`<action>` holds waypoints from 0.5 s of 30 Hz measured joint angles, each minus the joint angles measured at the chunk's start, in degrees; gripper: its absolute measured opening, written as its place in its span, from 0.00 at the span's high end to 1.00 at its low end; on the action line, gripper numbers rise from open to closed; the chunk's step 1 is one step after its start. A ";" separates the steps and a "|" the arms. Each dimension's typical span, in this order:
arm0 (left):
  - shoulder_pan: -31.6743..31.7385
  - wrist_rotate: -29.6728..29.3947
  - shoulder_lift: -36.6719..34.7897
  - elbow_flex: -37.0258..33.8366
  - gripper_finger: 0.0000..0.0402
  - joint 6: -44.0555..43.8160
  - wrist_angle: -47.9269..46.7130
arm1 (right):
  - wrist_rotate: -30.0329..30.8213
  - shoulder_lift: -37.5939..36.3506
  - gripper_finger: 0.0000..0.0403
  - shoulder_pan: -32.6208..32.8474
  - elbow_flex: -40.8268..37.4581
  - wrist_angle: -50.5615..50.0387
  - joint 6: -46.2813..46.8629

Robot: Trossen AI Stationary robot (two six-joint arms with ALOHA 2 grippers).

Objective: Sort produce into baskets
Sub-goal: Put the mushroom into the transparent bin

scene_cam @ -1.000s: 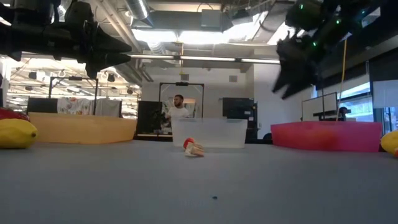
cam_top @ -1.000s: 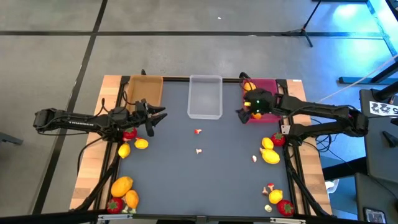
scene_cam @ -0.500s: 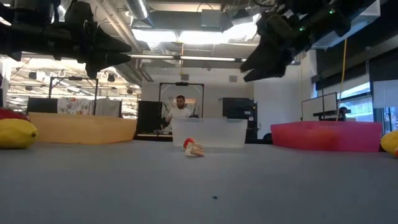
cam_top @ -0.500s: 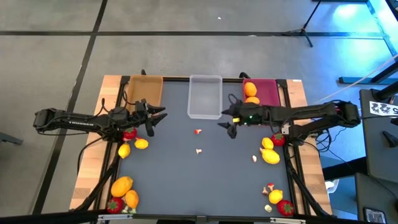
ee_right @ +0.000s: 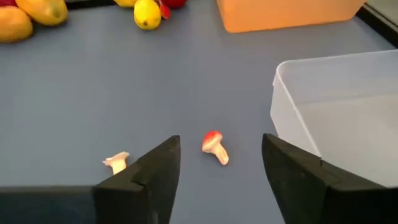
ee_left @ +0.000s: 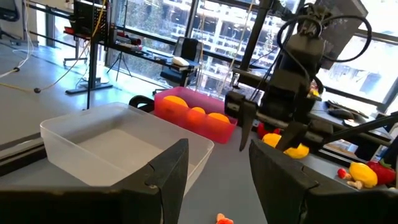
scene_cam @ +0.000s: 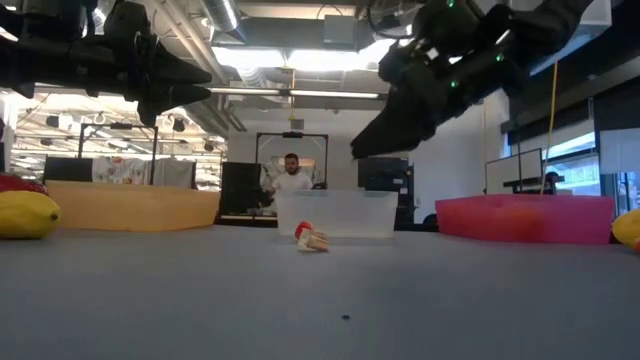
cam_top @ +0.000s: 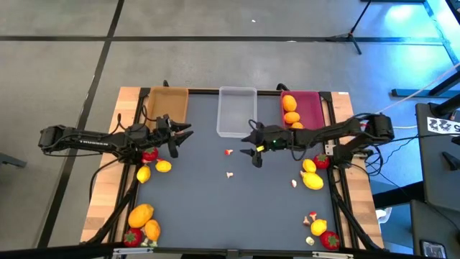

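My right gripper (cam_top: 253,148) hangs open above the grey table, just right of a red-capped mushroom piece (cam_top: 228,152). In the right wrist view that piece (ee_right: 214,147) lies on the table ahead of the gripper and between the lines of its two fingers. A second white bit (ee_right: 116,161) lies beside it. The clear basket (cam_top: 236,111) stands just beyond, between the tan basket (cam_top: 168,104) and the pink basket (cam_top: 310,106), which holds three orange fruits (cam_top: 290,109). My left gripper (cam_top: 182,138) waits open in the air near the tan basket.
Yellow fruits and a strawberry (cam_top: 149,155) lie under the left arm. More produce sits at the near left corner (cam_top: 141,214), by the right edge (cam_top: 313,180) and at the near right corner (cam_top: 318,228). Another mushroom bit (cam_top: 293,183) lies right of centre. A person (scene_cam: 291,178) stands in the room behind.
My right gripper has left the pink basket and swung toward the table's left, past the clear basket's near corner. It has sunk and tipped to slant down over the mushroom piece. My left arm has kept still.
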 joint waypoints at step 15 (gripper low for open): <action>0.00 0.00 0.02 0.00 0.59 -0.01 0.14 | -3.12 11.44 0.58 -0.02 12.40 -11.80 -8.01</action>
